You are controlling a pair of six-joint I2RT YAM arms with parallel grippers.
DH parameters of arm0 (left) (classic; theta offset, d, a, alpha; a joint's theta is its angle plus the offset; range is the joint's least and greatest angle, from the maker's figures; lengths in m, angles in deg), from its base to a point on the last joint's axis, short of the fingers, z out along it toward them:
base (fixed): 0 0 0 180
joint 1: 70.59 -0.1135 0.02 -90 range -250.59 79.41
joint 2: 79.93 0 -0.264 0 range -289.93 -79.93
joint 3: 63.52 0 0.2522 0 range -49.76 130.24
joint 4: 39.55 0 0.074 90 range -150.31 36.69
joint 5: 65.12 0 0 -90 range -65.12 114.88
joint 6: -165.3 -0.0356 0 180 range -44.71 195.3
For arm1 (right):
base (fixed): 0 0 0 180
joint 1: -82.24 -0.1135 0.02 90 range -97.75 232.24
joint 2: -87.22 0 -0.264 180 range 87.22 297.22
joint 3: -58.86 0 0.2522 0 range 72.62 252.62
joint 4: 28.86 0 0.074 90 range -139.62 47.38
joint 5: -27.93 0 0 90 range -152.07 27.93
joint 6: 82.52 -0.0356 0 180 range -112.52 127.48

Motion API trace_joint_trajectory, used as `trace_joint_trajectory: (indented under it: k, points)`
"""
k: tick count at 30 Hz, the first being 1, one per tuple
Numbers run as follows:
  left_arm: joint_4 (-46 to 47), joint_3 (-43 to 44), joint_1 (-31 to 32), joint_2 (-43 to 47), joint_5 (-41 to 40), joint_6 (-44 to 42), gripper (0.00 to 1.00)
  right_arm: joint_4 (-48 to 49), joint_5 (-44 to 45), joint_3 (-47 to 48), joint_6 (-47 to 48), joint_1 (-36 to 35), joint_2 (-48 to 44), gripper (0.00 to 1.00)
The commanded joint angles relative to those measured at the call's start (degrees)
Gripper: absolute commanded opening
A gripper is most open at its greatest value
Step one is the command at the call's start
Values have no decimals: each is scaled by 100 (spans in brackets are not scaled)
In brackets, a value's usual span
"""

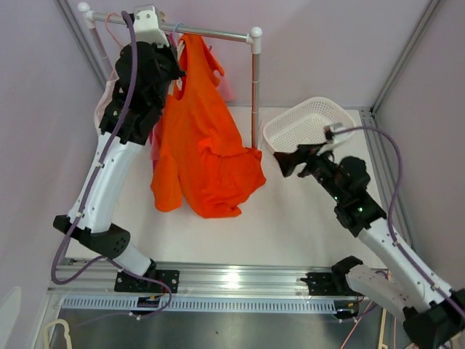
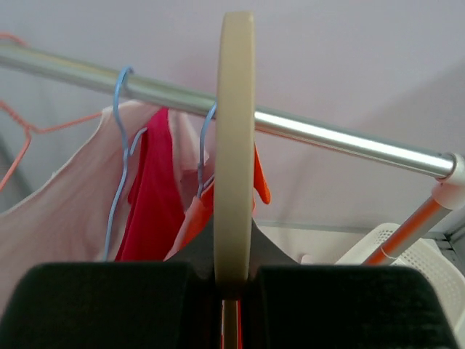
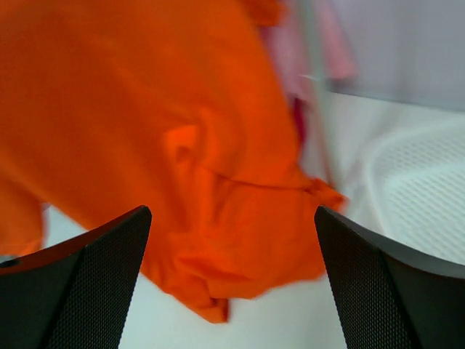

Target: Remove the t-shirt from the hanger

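- Lilac walls (image 1: 327,43) close in a white table (image 1: 290,218), and a metal rail (image 1: 211,30) runs across the back.
- Orange t-shirt (image 1: 207,156) hangs below that rail, up by the left arm's wrist. Its lower folds bunch low over the table; whether they touch it, can't say.
- Cream hanger (image 2: 235,145) shows edge-on in the left wrist view, rising in front of the rail with slivers of orange cloth beside it. Hooked over the rail or not, can't tell.
- Left gripper (image 2: 234,287) is pinching the hanger, black fingers (image 2: 109,305) pressed against either side of it.
- Right gripper (image 3: 232,276) hovers just right of the shirt, its fingers (image 3: 87,283) spread wide, orange cloth filling its camera.
- Further along the rail hang a red garment (image 2: 156,196), a pale pink garment (image 2: 65,211) and thin blue wire hangers (image 2: 120,145).
- White mesh basket (image 1: 305,120) sits on the table right of the rack's post (image 1: 256,87), just behind the right gripper.
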Motion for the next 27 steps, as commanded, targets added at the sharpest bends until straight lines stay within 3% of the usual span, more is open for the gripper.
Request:
trace_joint_trajectory:
  k: [1, 5, 8, 21, 24, 25, 27]
  points:
    - [-300, -106, 442, 59, -2163, 228, 1, -602, -990, 1396, 637, -1134, 738, 100]
    - [-584, -518, 610, 356, -2546, 747, 1, -1403, -1148, 2181, 1121, -2330, 1451, 99]
    - [-671, -651, 610, 402, -2686, 879, 1, -1055, -1157, 2219, 1087, -2913, 1636, 100]
    - [-1015, -764, 663, 375, -2652, 1371, 1, 326, -867, 2552, 893, -3565, 3067, 100]
    - [-901, -958, 680, 463, -2599, 1495, 1, 678, -465, 2666, 963, -3644, 3332, 97]
    - [-857, -1054, 689, 498, -2555, 1495, 1, 740, -463, 2693, 1025, -3688, 3385, 86]
    - [-673, -1169, 680, 568, -2511, 1451, 1, 645, -402, 2851, 973, -3723, 3456, 24]
